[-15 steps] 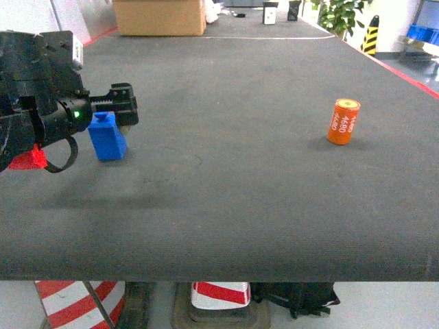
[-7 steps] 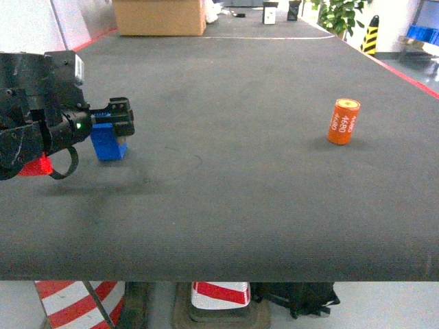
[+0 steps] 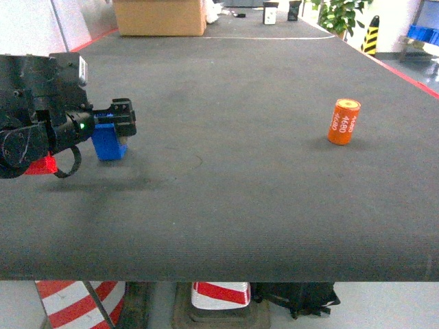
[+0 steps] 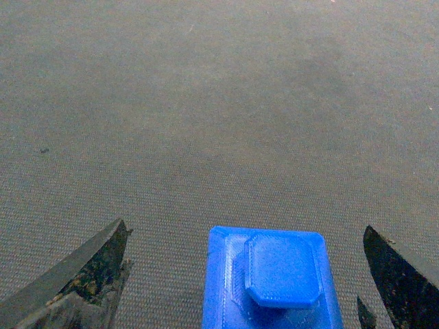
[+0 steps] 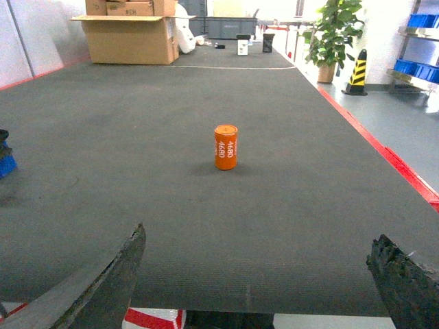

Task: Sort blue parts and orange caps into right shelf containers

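A blue part (image 3: 108,142), a block with a raised octagonal top, stands on the dark mat at the left. My left gripper (image 3: 121,118) hangs just over it, open. In the left wrist view the blue part (image 4: 274,281) sits between the spread fingers of the left gripper (image 4: 243,233) without touching either. An orange cap (image 3: 343,121) printed "4680" stands upright at the right. In the right wrist view the orange cap (image 5: 226,146) is well ahead of my open, empty right gripper (image 5: 259,236). Blue shelf containers (image 5: 420,19) show partly at the far right edge.
A red part (image 3: 41,164) lies under my left arm near the table's left edge. A cardboard box (image 3: 159,17) stands at the far end. A red stripe (image 5: 384,154) marks the table's right edge. The front edge (image 3: 219,277) is near.
My left gripper has come down and slightly left, so that its open fingers now straddle the blue part. The orange cap has not moved.
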Available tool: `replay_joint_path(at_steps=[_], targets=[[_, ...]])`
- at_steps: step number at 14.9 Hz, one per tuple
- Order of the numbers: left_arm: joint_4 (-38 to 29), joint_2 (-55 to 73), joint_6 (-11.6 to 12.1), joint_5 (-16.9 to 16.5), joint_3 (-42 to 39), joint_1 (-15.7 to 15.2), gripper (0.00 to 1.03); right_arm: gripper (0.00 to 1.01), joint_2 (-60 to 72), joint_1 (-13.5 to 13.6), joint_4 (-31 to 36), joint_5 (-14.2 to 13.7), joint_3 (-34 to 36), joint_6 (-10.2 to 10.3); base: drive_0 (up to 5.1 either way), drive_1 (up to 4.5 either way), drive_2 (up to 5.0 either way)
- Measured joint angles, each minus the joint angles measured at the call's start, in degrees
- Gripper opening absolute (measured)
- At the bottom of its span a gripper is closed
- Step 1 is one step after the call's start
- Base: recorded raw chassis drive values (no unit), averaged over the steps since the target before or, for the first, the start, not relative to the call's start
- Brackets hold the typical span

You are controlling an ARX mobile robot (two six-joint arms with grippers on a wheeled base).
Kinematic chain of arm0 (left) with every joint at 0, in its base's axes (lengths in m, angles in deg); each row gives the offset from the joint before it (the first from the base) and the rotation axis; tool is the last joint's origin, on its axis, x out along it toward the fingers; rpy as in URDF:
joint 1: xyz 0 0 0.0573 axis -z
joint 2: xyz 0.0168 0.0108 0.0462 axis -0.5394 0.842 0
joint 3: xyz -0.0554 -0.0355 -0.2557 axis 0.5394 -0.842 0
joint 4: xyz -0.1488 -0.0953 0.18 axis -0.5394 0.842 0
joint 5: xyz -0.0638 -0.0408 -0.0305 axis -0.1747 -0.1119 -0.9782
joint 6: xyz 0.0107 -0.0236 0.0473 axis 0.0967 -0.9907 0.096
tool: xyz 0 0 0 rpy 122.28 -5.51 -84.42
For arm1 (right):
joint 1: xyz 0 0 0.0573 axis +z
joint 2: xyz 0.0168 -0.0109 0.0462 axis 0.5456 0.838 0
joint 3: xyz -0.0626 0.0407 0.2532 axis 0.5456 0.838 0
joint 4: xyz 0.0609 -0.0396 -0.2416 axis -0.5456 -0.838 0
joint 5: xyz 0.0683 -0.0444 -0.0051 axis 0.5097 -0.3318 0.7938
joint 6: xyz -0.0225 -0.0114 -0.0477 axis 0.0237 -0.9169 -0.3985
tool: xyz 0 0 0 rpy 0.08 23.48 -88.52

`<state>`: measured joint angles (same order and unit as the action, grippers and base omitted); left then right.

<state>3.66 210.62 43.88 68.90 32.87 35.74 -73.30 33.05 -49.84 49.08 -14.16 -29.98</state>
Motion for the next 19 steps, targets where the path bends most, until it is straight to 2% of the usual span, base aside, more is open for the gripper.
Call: replay_joint_path(at_steps=[6, 9, 14, 16, 19], targets=[[0.85, 1.2, 0.24, -0.02, 1.42, -0.24, 0.98, 0.98, 0.0, 0.0, 0.0, 0.0, 0.0, 0.0, 0.0, 0.0, 0.0], [6.4, 7.19, 0.2, 0.15, 10.43, -1.92, 0.98, 0.98, 0.0, 0.0, -0.02, 0.0, 0.0, 0.0, 0.0, 0.0, 0.0], [8.39, 8.59, 0.09, 0.59, 13.07, -2.03, 0.98, 0.98, 0.0, 0.0, -0.02, 0.0, 0.0, 0.0, 0.0, 0.0, 0.0], [9.92, 8.7, -2.03, 0.83, 14.21, -1.79, 0.98, 0.98, 0.0, 0.0, -0.02, 0.0, 0.0, 0.0, 0.0, 0.0, 0.0], [9.97, 8.7, -4.0, 0.61, 14.75, -1.79, 0.98, 0.98, 0.0, 0.0, 0.0, 0.0, 0.0, 0.0, 0.0, 0.0, 0.0]])
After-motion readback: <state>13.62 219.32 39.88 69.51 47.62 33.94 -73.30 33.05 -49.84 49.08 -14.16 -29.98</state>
